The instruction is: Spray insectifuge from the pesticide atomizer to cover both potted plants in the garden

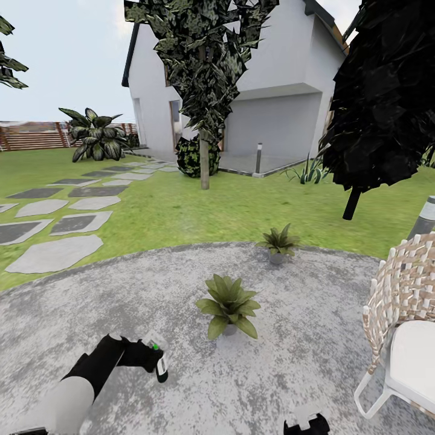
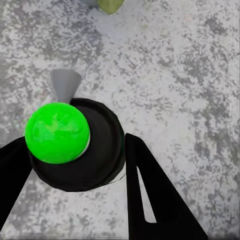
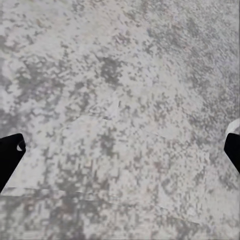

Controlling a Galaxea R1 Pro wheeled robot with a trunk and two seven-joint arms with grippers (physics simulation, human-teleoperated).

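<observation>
A robot stands on a round grey paved patio in a garden, with lawn, stepping stones and a white house beyond. The left gripper is closed around the pesticide atomizer, a slim dark bottle held roughly upright above the paving, low at the left of the head view. From the left wrist camera, the bottle sits between the two black fingers, seen from above with a bright green spot on its top and a pale nozzle pointing towards a leaf tip at the picture's edge.

The nearer potted plant stands on the patio ahead and to the right of the bottle, apart from it. The second potted plant sits further back near the patio's rim. A woven chair is at the right.

The right gripper hangs over bare paving with its fingers spread wide, holding nothing.

The step in hand appears to be spraying the nearer plant. Doing it well likely means keeping the nozzle aimed squarely at the leaves, bringing the bottle closer, and sweeping across the whole rosette before turning to the far plant.
</observation>
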